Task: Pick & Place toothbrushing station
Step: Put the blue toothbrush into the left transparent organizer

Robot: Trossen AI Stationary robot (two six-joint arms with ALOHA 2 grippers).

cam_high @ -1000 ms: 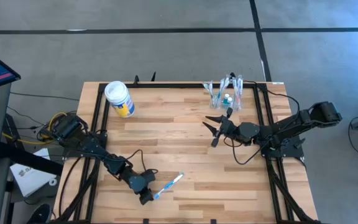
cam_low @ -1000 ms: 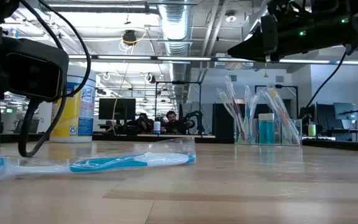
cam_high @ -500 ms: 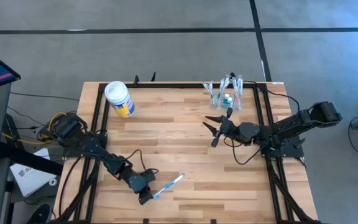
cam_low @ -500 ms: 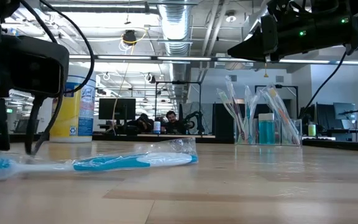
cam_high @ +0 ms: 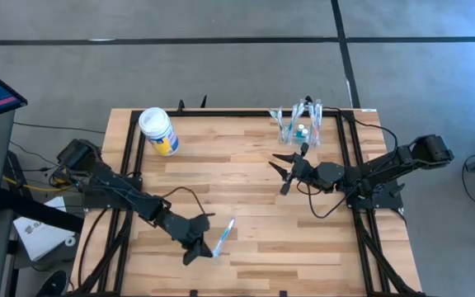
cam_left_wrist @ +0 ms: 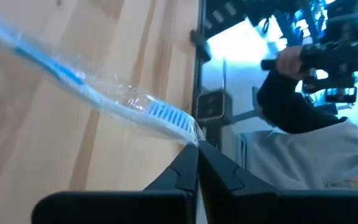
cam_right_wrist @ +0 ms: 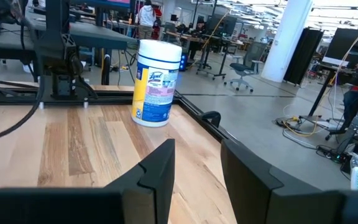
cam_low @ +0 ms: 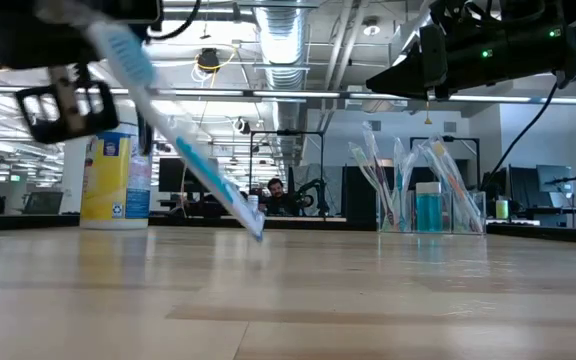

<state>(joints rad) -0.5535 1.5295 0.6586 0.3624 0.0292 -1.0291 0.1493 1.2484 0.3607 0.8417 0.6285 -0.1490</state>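
— Plastic wrap is all I can make out around that toothbrush [cam_high: 223, 238]; where is it held?

— At its bristle end. The left gripper [cam_high: 209, 247] has its fingers pressed together on the wrapped head, and in the left wrist view the two dark fingers [cam_left_wrist: 194, 163] meet right at the blue bristles. The handle slants away from the pincer, off the wooden table [cam_high: 246, 181] — in the low view it hangs tilted, tip down, clear of the boards.

— And the film itself?

— Hard to trace. It shows as a crinkled sheen along the handle [cam_left_wrist: 98, 93]; its edges I cannot follow.

— The toothbrushing station?

— The clear cup [cam_high: 299, 128] stands far from the left pincer, at the table's far edge, just beyond the right gripper [cam_high: 280, 168]. From above its walls barely show; only the brushes and two small teal bottles inside mark it. The low view gives its outline better [cam_low: 418, 200].

— What is the right pincer doing?

— It hovers above the boards with its fingers apart [cam_right_wrist: 160, 165], nothing between them. In the low view that arm is cut off at the frame's top, so only its dark underside shows.

— Anything else?

— A yellow-and-blue wipes canister [cam_high: 158, 131] with a white lid, well away from both pincers. In the left wrist view a person in a dark sleeve [cam_left_wrist: 291, 106] stands beyond the table, partly cut off.
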